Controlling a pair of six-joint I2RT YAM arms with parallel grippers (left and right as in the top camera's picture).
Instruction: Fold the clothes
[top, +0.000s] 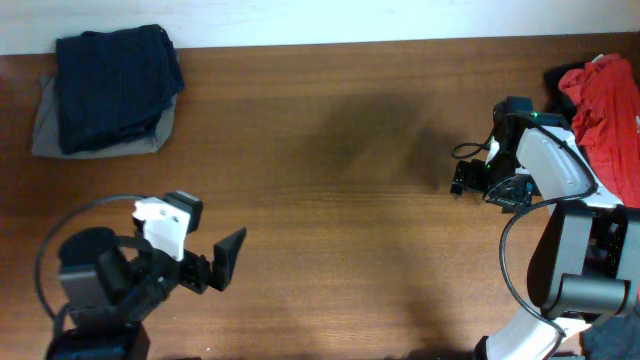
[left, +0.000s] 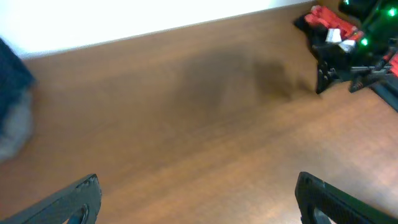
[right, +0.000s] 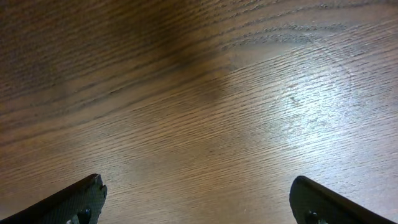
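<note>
Overhead: desk (top: 330, 200), brown wood grain, white strip along the far edge.

Left end effector (top: 222, 262): near-left part of the desk, fingers spread wide and pointing toward the desk's middle. Left wrist view confirms it: both fingers (left: 68, 202) at the bottom corners of the frame, wood showing between them, gripping nothing.

Right end effector (top: 462, 178): right side of the desk, roughly mid-depth, pointing almost straight down. Right wrist view: fingers (right: 68, 202) far apart at the lower corners, only wood grain and a glare patch between. Spread, pinching nothing.

Clothes, pile one: navy trousers (top: 115, 85), folded into a compact block at the far-left corner, lying on top of a grey garment (top: 45, 130) whose edge shows at the left and along the near side. Well apart from the left end effector, straight beyond it toward the far edge. Seen blurred at the left margin of the left wrist view.

Clothes, pile two: red garment (top: 610, 100), crumpled at the far-right edge, with a black garment (top: 560, 78) just beside it on the left. Lies near the right arm, to the right of and behind the right end effector; not touching its fingers.

Left wrist view also catches the red garment (left: 326, 18) at top right, with the right end effector (left: 339, 68) just in front of it.
</note>
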